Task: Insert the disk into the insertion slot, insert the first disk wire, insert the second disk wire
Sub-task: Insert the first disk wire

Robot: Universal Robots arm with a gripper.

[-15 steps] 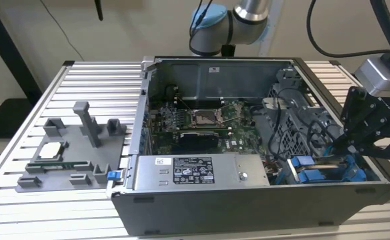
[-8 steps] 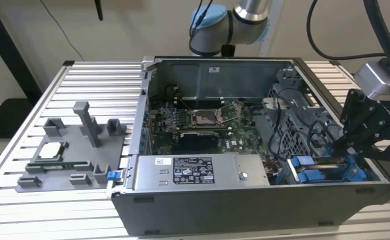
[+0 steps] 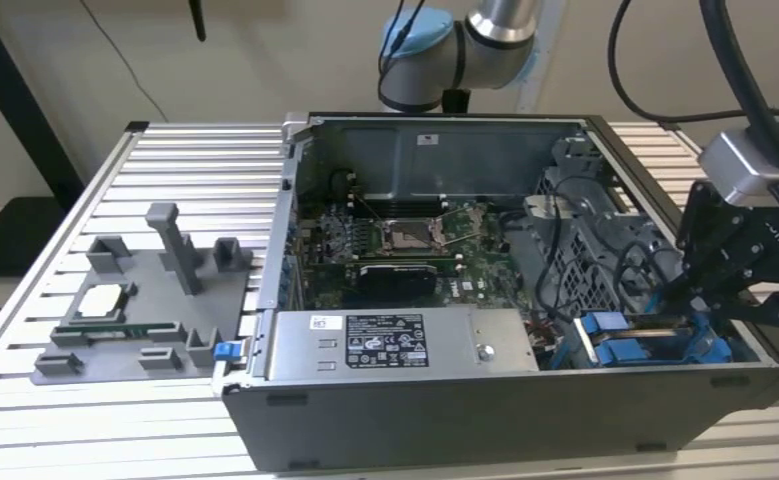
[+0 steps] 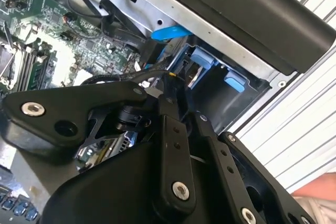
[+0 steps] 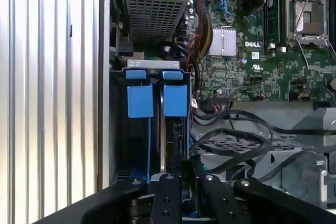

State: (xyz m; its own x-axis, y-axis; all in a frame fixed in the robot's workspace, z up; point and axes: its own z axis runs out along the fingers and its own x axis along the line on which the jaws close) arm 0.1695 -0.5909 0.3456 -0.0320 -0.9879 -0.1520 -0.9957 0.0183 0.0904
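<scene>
One disk (image 5: 176,132) stands on edge in the right half of the insertion slot (image 5: 155,63). In the first wrist view it shows as a narrow dark slab under a bright blue carrier tab (image 5: 176,99). A second blue tab (image 5: 140,99) sits just beside it over the left half, where a thin blue rail runs down the bay. The tool (image 5: 181,167) hangs at the near end of the disk, right over the bay. It is clenched, but whether it grips anything cannot be told.

Black cables (image 5: 236,140) loop just beside the bay, across a perforated grey cage (image 5: 231,155). Beyond them lies the green motherboard (image 5: 247,51) with its open processor socket (image 5: 307,17). The grey power-supply box (image 3: 389,345) fills the case's front edge in the exterior view.

The open computer case (image 3: 496,425) holds all of this and rests on a ribbed aluminium tabletop (image 3: 189,150). Towards the exterior view's left, a grey fixture (image 3: 162,345) carries a processor (image 3: 102,300).
</scene>
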